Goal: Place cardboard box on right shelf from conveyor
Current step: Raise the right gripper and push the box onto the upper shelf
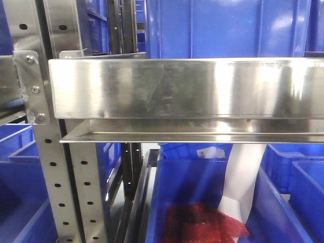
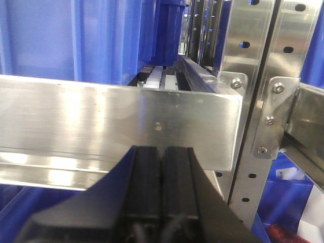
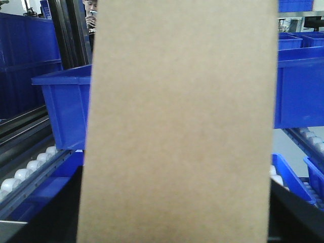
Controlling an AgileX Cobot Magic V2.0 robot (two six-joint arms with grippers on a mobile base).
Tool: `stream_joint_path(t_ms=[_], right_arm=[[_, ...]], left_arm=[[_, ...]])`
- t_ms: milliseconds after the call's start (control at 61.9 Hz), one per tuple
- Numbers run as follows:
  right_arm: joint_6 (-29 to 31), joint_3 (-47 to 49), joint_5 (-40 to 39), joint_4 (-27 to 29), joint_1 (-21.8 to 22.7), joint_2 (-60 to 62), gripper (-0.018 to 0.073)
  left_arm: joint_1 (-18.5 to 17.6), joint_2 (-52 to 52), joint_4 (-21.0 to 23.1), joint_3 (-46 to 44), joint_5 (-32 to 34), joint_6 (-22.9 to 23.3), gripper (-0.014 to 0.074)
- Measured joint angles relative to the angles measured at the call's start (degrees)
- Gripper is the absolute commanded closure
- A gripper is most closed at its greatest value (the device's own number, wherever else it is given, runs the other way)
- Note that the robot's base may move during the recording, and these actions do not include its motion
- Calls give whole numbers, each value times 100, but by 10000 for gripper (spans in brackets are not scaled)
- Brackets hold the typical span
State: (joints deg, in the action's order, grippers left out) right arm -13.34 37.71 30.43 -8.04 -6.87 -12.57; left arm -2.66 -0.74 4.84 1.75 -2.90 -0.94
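The tan cardboard box (image 3: 182, 116) fills the middle of the right wrist view, upright and close to the camera. It sits between the dark fingers (image 3: 296, 215) of my right gripper (image 3: 174, 228), which is shut on it. The right shelf (image 1: 182, 88) is a shiny steel shelf with a tall front lip, spanning the front view and bolted to a perforated upright (image 1: 53, 167). My left gripper (image 2: 162, 149) is shut with nothing in it, its pads pressed together just in front of a steel shelf lip (image 2: 101, 121). The conveyor is out of view.
Blue plastic bins (image 1: 212, 25) stand on and behind the shelf. Below it, another blue bin (image 1: 202, 187) holds red material (image 1: 202, 223) and a white sheet (image 1: 243, 177). Roller rails (image 3: 25, 174) and more blue bins (image 3: 63, 106) flank the box. A steel upright (image 2: 268, 101) stands right of the left gripper.
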Motion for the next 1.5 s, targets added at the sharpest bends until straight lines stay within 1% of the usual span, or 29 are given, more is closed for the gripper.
stream_joint_path(t_ms=[307, 404, 468, 565, 646, 727, 840, 856, 953, 985, 1001, 1115, 1179, 1244, 1341, 1502], right_arm=[[0, 0, 0, 0, 0, 0, 345], [0, 0, -105, -41, 0, -103, 345], [110, 88, -179, -76, 0, -297, 345], [523, 338, -219, -97, 0, -796, 345], [1143, 691, -256, -97, 0, -1322, 345], [1839, 1046, -278, -120, -116, -1873, 345], [3060, 1500, -306, -143, -404, -2601, 345], [3316, 1554, -306, -143, -450, -2692, 345], [4394, 1845, -316, -146, -742, -3242, 345], [4852, 1929, -315, -146, -842, -3433, 345], [5121, 1957, -315, -146, -880, -3508, 345], [6380, 2049, -317, -156, -1094, -4004, 345], [6937, 2061, -317, -156, -1183, -4262, 345], [7414, 2061, -317, -156, -1237, -4472, 345], [7830, 2061, -317, -156, -1262, -4791, 345], [8018, 2061, -317, -136, -1274, -5260, 346]], left_arm=[[0, 0, 0, 0, 0, 0, 715], [0, 0, 0, 0, 0, 0, 715], [0, 0, 0, 0, 0, 0, 715], [0, 0, 0, 0, 0, 0, 715], [0, 0, 0, 0, 0, 0, 715], [0, 0, 0, 0, 0, 0, 715], [0, 0, 0, 0, 0, 0, 715], [0, 0, 0, 0, 0, 0, 715], [0, 0, 0, 0, 0, 0, 715], [0, 0, 0, 0, 0, 0, 715], [0, 0, 0, 0, 0, 0, 715], [0, 0, 0, 0, 0, 0, 715], [0, 0, 0, 0, 0, 0, 715], [0, 0, 0, 0, 0, 0, 715], [0, 0, 0, 0, 0, 0, 715], [0, 0, 0, 0, 0, 0, 715]])
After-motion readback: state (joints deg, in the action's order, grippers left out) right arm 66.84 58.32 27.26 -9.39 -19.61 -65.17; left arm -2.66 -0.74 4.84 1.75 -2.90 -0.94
